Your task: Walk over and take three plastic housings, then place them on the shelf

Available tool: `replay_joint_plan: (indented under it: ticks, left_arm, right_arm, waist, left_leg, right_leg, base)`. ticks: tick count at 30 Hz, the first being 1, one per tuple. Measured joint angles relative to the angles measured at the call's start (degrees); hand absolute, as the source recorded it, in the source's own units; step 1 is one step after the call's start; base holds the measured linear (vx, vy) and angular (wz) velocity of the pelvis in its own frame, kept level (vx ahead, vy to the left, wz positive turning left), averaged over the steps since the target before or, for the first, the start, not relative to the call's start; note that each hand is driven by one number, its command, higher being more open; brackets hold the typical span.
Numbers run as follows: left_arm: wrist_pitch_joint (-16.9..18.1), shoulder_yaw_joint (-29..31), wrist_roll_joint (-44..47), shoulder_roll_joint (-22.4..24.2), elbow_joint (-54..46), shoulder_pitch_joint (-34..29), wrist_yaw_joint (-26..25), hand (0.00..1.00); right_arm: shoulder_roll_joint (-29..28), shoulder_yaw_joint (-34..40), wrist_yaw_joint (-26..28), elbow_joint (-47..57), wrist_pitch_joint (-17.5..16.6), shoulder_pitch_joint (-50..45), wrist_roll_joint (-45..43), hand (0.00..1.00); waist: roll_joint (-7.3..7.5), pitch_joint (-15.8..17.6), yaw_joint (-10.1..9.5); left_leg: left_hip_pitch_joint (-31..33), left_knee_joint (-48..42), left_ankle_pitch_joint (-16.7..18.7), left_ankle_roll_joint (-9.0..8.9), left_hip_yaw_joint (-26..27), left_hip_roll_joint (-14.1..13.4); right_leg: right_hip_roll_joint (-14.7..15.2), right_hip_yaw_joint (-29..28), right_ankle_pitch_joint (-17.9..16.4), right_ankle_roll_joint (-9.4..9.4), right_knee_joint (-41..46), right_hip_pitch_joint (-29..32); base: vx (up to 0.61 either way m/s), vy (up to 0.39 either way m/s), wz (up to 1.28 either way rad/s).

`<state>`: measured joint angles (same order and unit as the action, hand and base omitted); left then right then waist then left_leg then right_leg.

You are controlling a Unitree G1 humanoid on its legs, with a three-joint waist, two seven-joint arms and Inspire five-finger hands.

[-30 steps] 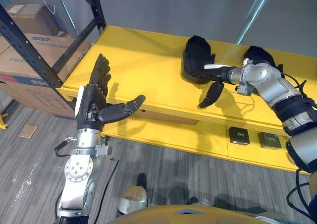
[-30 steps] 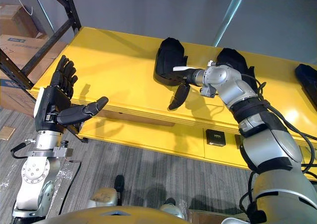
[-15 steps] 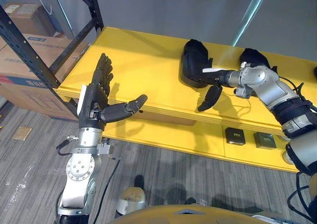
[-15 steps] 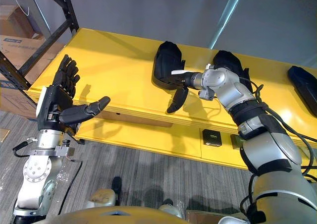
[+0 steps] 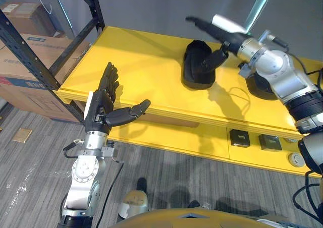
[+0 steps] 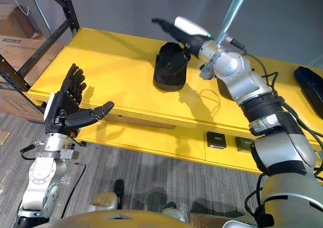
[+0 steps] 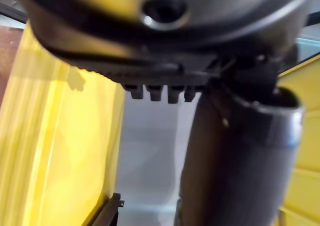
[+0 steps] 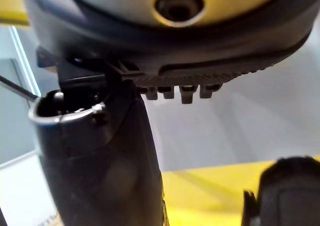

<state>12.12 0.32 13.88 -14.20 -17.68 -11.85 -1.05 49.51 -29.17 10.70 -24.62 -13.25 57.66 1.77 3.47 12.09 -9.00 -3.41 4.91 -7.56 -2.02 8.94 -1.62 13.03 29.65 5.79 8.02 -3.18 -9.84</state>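
Plastic housings lie on the yellow shelf, none of them held. Nearest us, our left hand hangs spread and empty before its edge. Farther off, our right hand hovers above one housing, fingers straight, empty. If we later descend off-centre, we may shove it away instead of gripping it.

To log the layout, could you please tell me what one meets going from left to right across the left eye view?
Cardboard boxes → left hand → first black housing → second black housing, both housings on the yellow shelf.
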Motion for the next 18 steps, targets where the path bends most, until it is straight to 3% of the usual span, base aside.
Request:
replay_joint_plan:
  ticks: [4, 8, 9, 11, 13, 18]
  left_arm:
    - [0.2, -0.1, 0.0, -0.3, 0.2, -0.3, 0.0, 1.00]
    - [4.2, 0.3, 2.6, -0.5, 0.2, -3.0, -0.3, 1.00]
    - [5.0, 0.7, 3.1, -0.4, 0.2, -3.5, -0.4, 1.00]
    - [6.1, 1.8, 4.2, 0.7, -1.5, -5.3, -1.0, 1.00]
    - [7.7, 2.9, 5.0, 2.8, -4.2, -6.8, -1.2, 1.00]
    - [12.4, -0.4, 5.8, 5.3, -8.0, -3.8, -1.4, 1.00]
  right_arm:
    - [0.3, 5.7, -1.8, 4.0, 0.1, -2.1, -0.1, 1.00]
    - [-1.8, 27.7, -10.9, 22.3, -1.9, -21.1, -9.3, 1.00]
    - [-4.6, 33.3, -11.8, 26.0, -2.0, -25.9, -11.7, 1.00]
    - [-17.1, 45.8, -13.0, 36.5, -2.1, -41.2, -14.3, 1.00]
    - [-26.5, 49.0, -12.8, 41.4, -2.1, -51.6, -14.1, 1.00]
    - [-39.2, 45.9, -14.0, 42.9, 1.2, -68.6, -14.1, 1.00]
  waist:
    - [-0.18, -0.3, 0.87]
    - [-0.31, -0.8, 1.65]
    - [-0.30, -1.5, 2.36]
    - [-0.21, -4.2, 5.05]
    - [-0.54, -5.2, 7.63]
    - [-2.11, -6.0, 11.57]
  left_leg:
    - [0.0, 0.0, 0.1, -0.13, 0.2, -0.1]
    - [0.1, 0.1, 0.8, -0.37, 2.1, 0.0]
    - [0.2, 0.2, 0.9, -0.23, 2.5, 0.0]
    - [0.1, 0.2, 1.4, -0.11, 3.9, 0.0]
    - [-0.4, 0.2, 1.9, -0.13, 5.2, -0.1]
    - [-1.5, 0.2, 3.7, -1.23, 11.4, -1.6]
  right_leg:
    - [0.0, -0.1, 0.0, -0.02, 0.1, 0.5]
    - [0.4, -1.9, 0.0, 0.01, 0.2, 1.8]
    - [0.5, -2.5, 0.0, 0.02, 0.2, 2.2]
    - [0.6, -3.5, 0.0, 0.14, 0.2, 2.8]
    - [0.5, -5.1, 0.0, 0.19, 0.1, 3.0]
    - [-0.8, -11.8, -0.3, 0.22, 0.0, 6.2]
  base:
    - [0.00, 0.000, 0.00]
    - [0.02, 0.021, -0.21]
    - [0.04, 0.025, -0.28]
    - [0.09, 0.025, -0.30]
    - [0.09, 0.014, -0.41]
    - [0.00, -0.006, -0.68]
